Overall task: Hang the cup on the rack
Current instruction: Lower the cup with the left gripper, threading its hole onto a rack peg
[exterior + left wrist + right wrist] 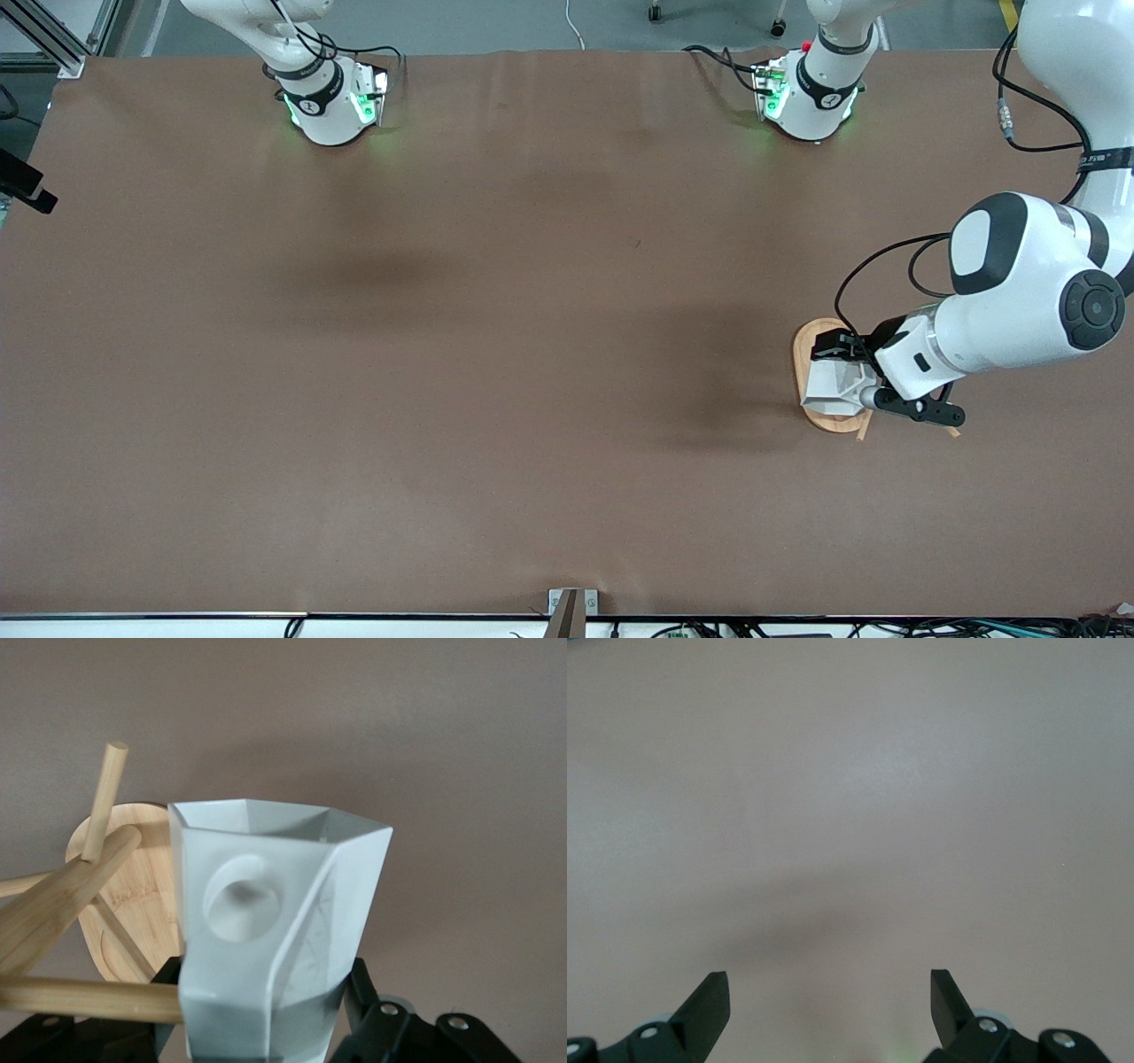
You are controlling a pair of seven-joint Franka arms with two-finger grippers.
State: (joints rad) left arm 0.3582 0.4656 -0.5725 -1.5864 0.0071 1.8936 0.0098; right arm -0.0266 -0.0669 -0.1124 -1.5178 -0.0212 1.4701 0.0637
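The white faceted cup (833,388) is held in my left gripper (849,372), which is shut on it right over the bamboo rack (808,353) near the left arm's end of the table. In the left wrist view the cup (275,904) fills the middle, with its blocky handle and round hole facing the camera. Black fingers (361,992) press on both of its sides. One rack peg (89,997) ends against the side of the handle block, below the hole. The thick post (62,895), another peg (103,797) and the oval base (133,904) lie beside the cup. My right gripper (830,992) is open and empty over bare table.
The brown table (496,354) is bare apart from the rack. Both arm bases (328,106) stand along the edge farthest from the front camera. A small bracket (572,604) sits at the nearest edge.
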